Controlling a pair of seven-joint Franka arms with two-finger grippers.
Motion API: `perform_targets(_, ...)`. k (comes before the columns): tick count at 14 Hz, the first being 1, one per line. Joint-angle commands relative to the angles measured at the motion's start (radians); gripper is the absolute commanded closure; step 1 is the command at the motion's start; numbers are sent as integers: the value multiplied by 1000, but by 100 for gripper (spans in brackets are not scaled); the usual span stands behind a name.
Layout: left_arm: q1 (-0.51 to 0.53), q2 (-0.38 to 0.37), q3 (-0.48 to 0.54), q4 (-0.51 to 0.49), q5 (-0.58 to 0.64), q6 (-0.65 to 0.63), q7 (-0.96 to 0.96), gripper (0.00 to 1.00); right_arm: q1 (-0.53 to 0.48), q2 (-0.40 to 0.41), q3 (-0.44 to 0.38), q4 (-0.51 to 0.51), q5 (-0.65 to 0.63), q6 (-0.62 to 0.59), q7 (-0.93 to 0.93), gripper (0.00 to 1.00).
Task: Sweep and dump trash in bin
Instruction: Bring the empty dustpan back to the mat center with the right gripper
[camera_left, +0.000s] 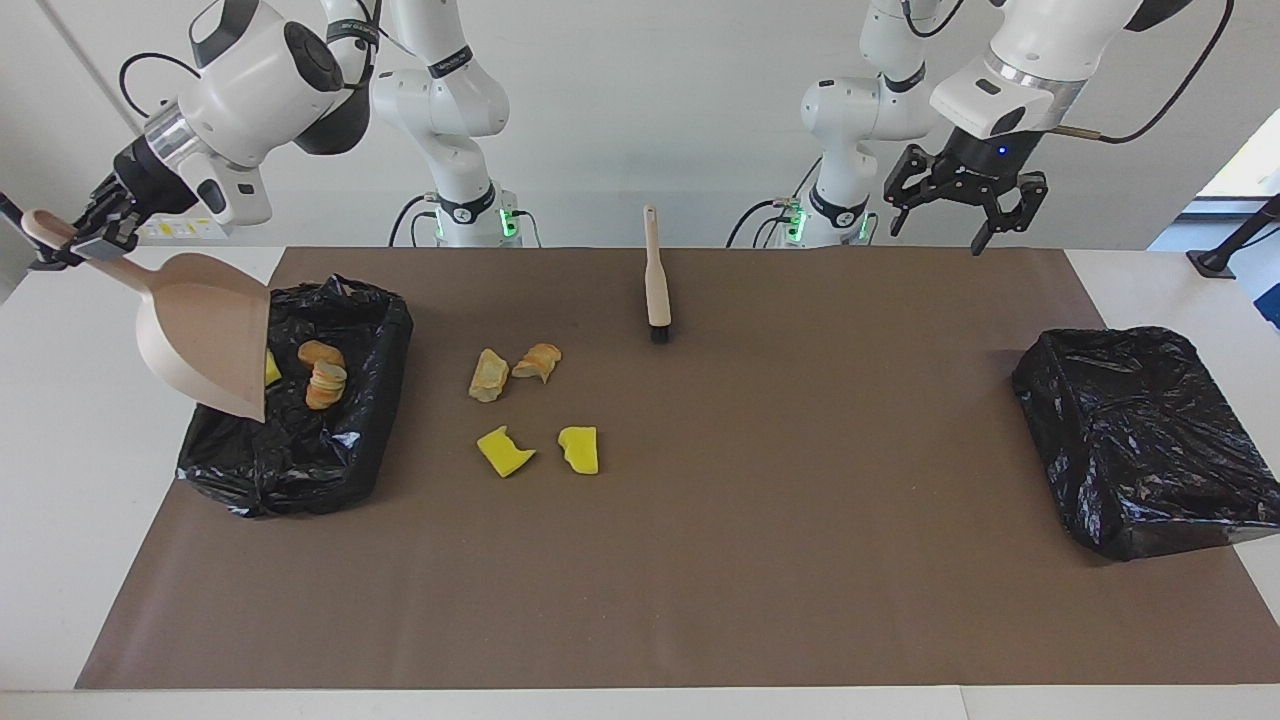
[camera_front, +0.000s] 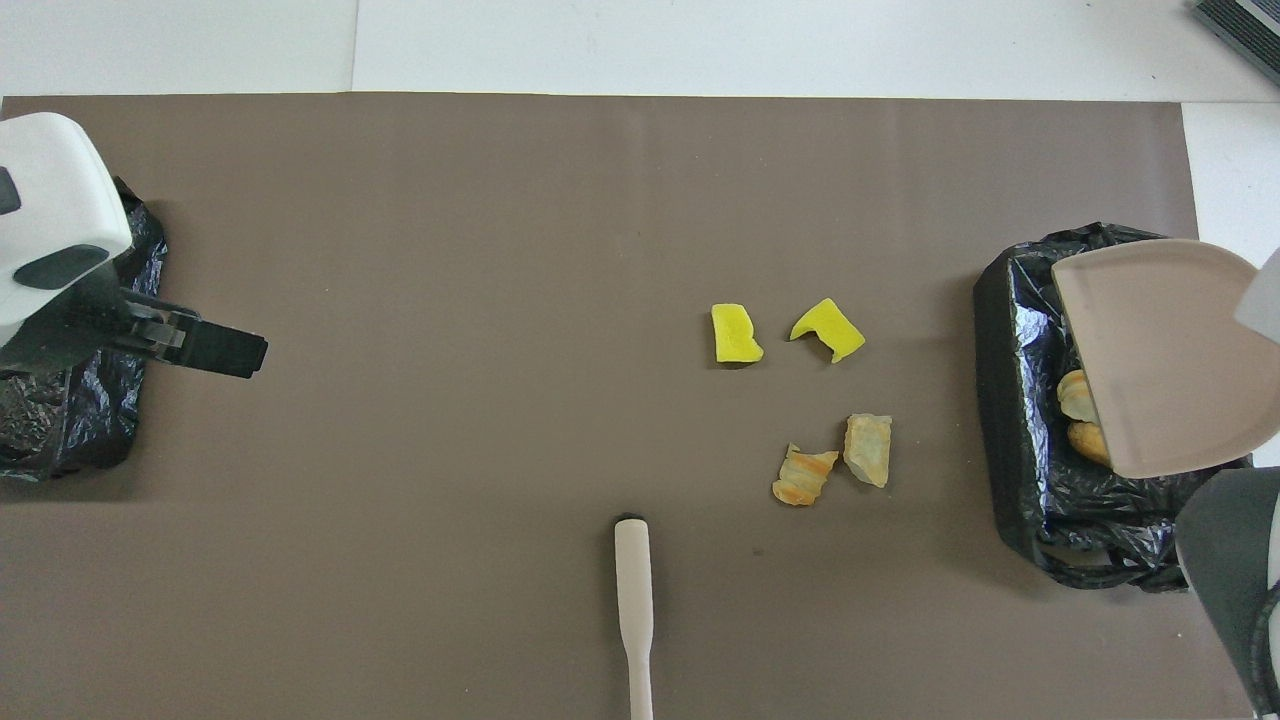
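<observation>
Our right gripper (camera_left: 72, 236) clamps the dustpan (camera_left: 205, 335) handle over the bin (camera_left: 340, 460); our left gripper (camera_left: 962, 205) hangs open.

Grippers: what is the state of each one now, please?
Left gripper: open, holding nothing, above the mat.
Right gripper: shut on the dustpan handle, over the bin.

Trash on mat: two yellow chunks (camera_left: 537, 449), two tan chunks (camera_left: 514, 368), loose, close together.
Trash in bin (camera_left: 300, 460): two tan chunks (camera_left: 322, 375), one yellow (camera_left: 271, 368) part-hidden by tilted dustpan (camera_left: 205, 335).
</observation>
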Motion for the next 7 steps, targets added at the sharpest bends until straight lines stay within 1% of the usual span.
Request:
perform_targets(1, 13, -36, -6, -38, 10, -4, 13, 0, 56, 26, 2, 54, 126, -94, 130, 100)
perform_targets(4, 16, -40, -6, -51, 10, -4, 13, 0, 112, 26, 3, 67, 326, -191, 412, 100)
perform_targets(6, 16, -43, -6, -54, 10, -4, 13, 0, 169, 39, 3, 70, 417, -238, 645, 100)
perform_targets(7, 16, -43, -4, -57, 10, -2, 13, 0, 206, 62, 3, 86, 472, -251, 805, 100)
